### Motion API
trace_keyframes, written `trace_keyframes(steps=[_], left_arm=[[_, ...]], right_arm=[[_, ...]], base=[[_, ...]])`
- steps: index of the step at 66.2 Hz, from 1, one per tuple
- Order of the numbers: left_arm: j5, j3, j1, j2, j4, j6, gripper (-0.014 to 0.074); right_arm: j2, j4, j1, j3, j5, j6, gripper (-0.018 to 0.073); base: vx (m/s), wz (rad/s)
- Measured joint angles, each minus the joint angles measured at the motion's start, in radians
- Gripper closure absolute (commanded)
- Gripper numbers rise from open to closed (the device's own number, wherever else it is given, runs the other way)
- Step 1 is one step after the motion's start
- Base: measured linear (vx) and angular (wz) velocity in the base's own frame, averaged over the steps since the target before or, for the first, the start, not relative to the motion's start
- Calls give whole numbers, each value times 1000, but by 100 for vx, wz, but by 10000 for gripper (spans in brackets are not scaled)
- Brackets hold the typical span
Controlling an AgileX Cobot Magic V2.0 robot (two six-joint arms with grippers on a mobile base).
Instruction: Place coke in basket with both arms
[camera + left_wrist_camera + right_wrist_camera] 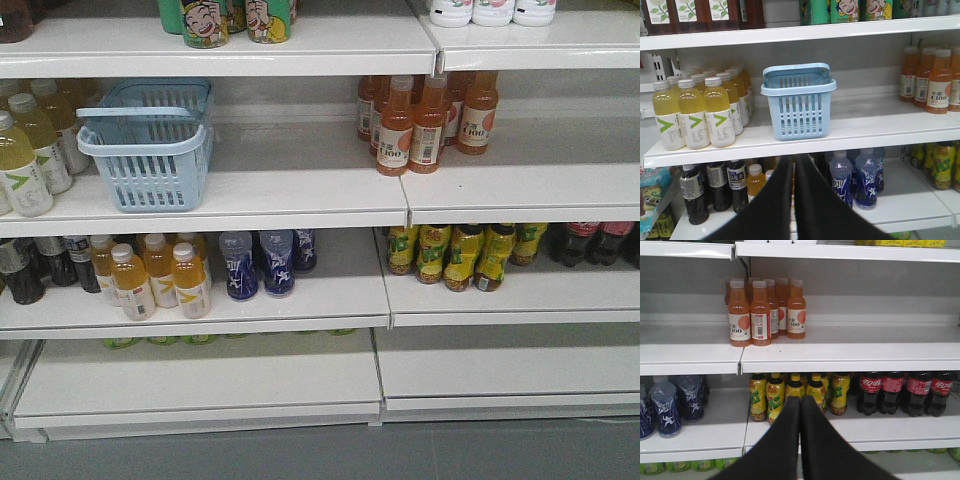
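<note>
The light blue basket (150, 165) stands on the second shelf at the left, with its handle raised. It also shows in the left wrist view (799, 107), ahead of and above my left gripper (793, 159), which is shut and empty. Several coke bottles (870, 392), dark with red labels and white script, stand on the lower shelf, to the right of my right gripper (800, 399), which is shut and empty. The coke bottles also show at the far right of the front view (582, 240). Neither arm shows in the front view.
Yellow drink bottles (695, 117) stand left of the basket. Orange bottles (410, 125) stand on the second shelf to the right. Blue bottles (260, 262), yellow-green bottles (790, 395) and dark white-labelled bottles (715, 185) fill the lower shelf.
</note>
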Motion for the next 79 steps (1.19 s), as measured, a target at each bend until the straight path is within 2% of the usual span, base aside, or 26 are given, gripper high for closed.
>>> trace_keyframes(steps=[79], left_arm=[[0, 0, 0, 0, 0, 0, 603]], right_arm=[[0, 0, 0, 0, 0, 0, 568]], base=[[5, 1]])
